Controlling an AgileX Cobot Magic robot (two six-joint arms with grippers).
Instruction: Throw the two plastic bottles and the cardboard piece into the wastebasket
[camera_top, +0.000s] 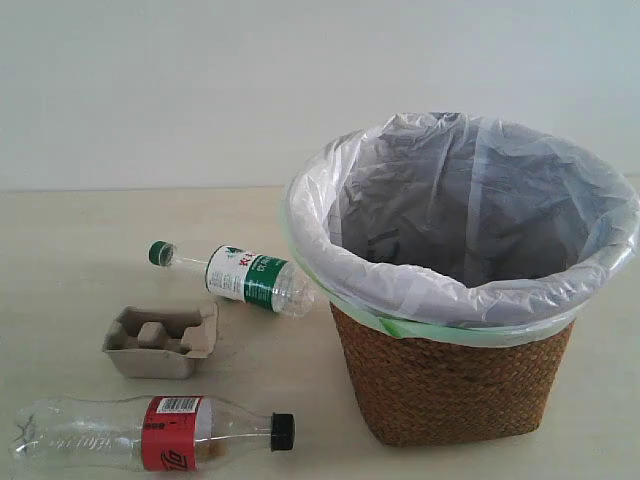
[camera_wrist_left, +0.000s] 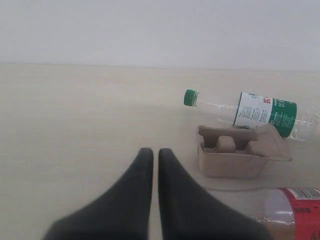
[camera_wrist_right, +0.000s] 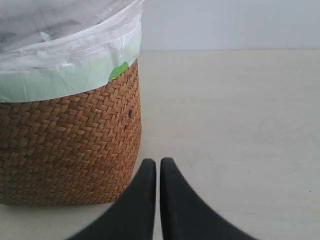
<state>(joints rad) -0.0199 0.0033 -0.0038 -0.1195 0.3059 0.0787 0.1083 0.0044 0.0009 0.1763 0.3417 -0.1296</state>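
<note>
The green-capped bottle lies on its side left of the wastebasket. In front of it sits the cardboard piece, open side up. The larger bottle with black cap and red label lies nearest the front edge. My left gripper is shut and empty, well above the table beside the cardboard piece. My right gripper is shut and empty, well above the table in front of the wastebasket. Neither gripper shows in the exterior view.
The pale wooden table runs back to a plain white wall. The wastebasket's white bag liner folds over its rim with a green edge.
</note>
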